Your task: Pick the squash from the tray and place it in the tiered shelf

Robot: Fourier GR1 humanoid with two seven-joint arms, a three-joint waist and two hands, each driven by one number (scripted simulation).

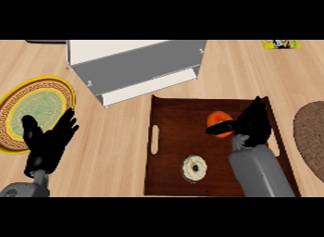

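Right hand at the orange squash on the dark wooden tray

Left to right: the left hand (50,143) rests with fingers spread by the tabletop's left edge, beside the yellow-rimmed patterned plate (1,115); the grey-and-white tiered shelf (140,65) stands at the far edge; on the dark wooden tray (171,139), beyond a small cream doughnut (195,167), the right hand (250,122) is open, its thumb over the small round orange squash (216,118) near the tray's far right corner. It is likely stiff, smooth and light: best held across its middle.

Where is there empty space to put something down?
Bare wood lies between the yellow-rimmed round plate and the dark brown wooden tray, below the white and grey tiered shelf. The tray's left part is bare too. Its right part is crowded: the right hand is at the orange squash, near a white bagel.
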